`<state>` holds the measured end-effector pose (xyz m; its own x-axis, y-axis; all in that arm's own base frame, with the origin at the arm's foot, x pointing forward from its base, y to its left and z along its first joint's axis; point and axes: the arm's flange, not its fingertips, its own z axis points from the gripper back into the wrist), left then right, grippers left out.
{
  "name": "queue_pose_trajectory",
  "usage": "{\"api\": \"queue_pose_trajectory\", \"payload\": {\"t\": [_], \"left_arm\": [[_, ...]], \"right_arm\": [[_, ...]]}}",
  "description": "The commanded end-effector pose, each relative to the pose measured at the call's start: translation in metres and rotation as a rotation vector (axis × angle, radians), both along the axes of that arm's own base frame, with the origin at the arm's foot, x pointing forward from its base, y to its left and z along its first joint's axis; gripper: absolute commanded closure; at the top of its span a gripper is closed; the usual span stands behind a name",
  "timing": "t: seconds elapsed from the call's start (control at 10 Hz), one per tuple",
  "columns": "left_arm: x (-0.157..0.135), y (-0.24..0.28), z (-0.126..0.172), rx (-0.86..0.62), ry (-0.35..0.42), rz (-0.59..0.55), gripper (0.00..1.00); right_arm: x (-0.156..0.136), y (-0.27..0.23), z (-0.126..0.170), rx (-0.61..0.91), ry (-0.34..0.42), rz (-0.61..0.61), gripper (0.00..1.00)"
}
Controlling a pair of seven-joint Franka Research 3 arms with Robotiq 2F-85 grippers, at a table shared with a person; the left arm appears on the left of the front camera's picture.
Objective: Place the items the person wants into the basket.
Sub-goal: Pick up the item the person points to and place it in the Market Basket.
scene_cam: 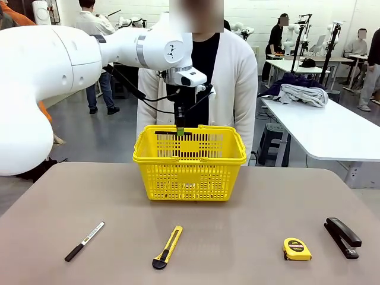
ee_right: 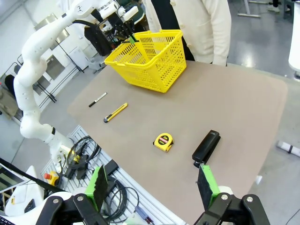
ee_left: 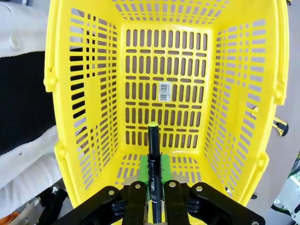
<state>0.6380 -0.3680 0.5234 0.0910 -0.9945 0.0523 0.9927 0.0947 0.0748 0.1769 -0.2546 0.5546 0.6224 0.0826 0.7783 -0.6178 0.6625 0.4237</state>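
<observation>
In the left pincer (ee_left: 154, 168), pen (ee_left: 153, 138), over basket (scene_cam: 190, 178).

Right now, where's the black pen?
In the left wrist view the black pen is clamped in the left gripper, held level above the yellow basket. The front view puts it near the basket's far rim, just before the person.

pen (ee_left: 153, 140) level above yellow basket (scene_cam: 190, 178) | utility knife (scene_cam: 168, 247), stapler (scene_cam: 342, 237) lying flat, apart
</observation>
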Motion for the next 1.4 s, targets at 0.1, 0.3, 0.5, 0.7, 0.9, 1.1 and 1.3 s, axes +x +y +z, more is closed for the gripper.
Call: {"api": "queue_pose_trajectory", "payload": {"t": [0.1, 0.3, 0.5, 0.7, 0.9, 1.1, 1.3], "left_arm": [[0.010, 0.006, 0.012, -0.046, 0.024, -0.039, 0.89], [0.002, 0.001, -0.003, -0.005, 0.005, -0.003, 0.89], [0.002, 0.001, -0.003, -0.005, 0.005, -0.003, 0.89], [0.002, 0.001, -0.003, -0.005, 0.005, -0.003, 0.89], [0.010, 0.010, -0.020, -0.063, 0.030, -0.013, 0.89], [0.020, 0.013, -0.046, -0.096, 0.038, 0.015, 0.89], [0.025, 0.007, -0.065, -0.097, -0.001, 0.006, 0.89]], "right_arm": [[0.001, 0.000, 0.001, 0.013, -0.018, 0.007, 0.00], [0.001, 0.000, 0.001, 0.013, -0.018, 0.007, 0.00], [0.001, 0.000, 0.001, 0.013, -0.018, 0.007, 0.00], [0.001, 0.000, 0.001, 0.013, -0.018, 0.007, 0.00], [0.001, 0.000, 0.001, 0.013, -0.018, 0.007, 0.00], [0.001, 0.000, 0.001, 0.013, -0.018, 0.007, 0.00], [0.001, 0.000, 0.001, 0.013, -0.018, 0.007, 0.00]]}}
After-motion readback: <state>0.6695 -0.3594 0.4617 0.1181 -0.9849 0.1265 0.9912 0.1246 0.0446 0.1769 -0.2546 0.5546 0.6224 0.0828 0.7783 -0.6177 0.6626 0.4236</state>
